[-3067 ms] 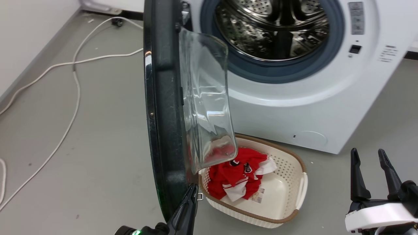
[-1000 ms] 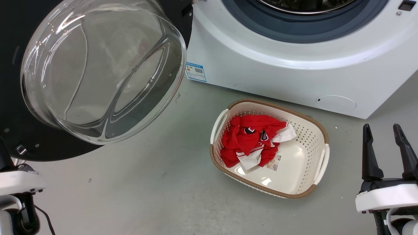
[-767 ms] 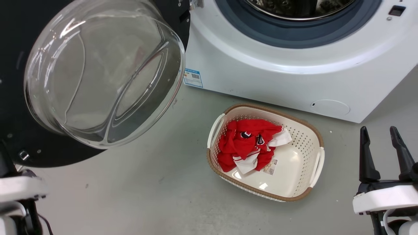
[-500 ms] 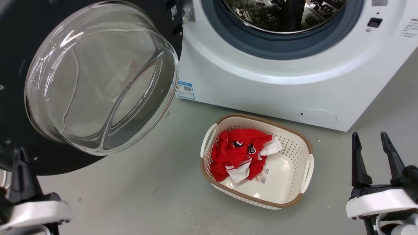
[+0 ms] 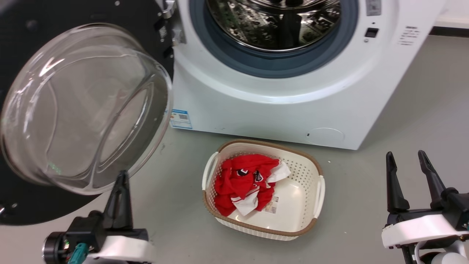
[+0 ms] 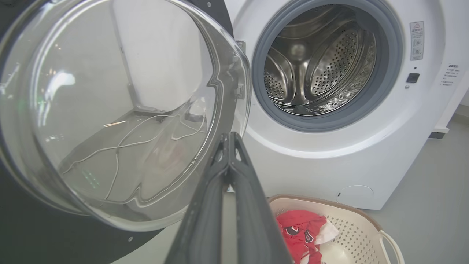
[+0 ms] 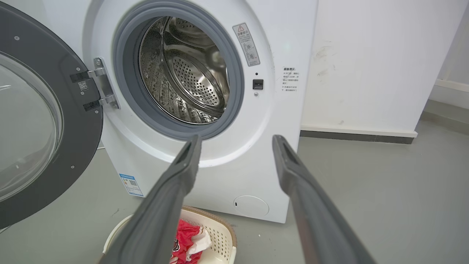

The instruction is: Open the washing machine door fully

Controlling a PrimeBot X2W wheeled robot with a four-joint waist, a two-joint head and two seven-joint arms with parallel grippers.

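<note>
Wide-open washing machine door [image 5: 84,106]

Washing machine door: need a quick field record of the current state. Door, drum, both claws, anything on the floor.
door: washing machine door swung wide to the left in the head view, on its hinge, glass bowl facing the cameras
machine: washing machine opening uncovered; visible part of drum empty
left claw: left claw shut, holding nothing, tip by the bowl's lower edge; contact unclear
right claw: right claw open, empty, apart from the machine
floor: laundry basket before the machine, red garment inside
</note>
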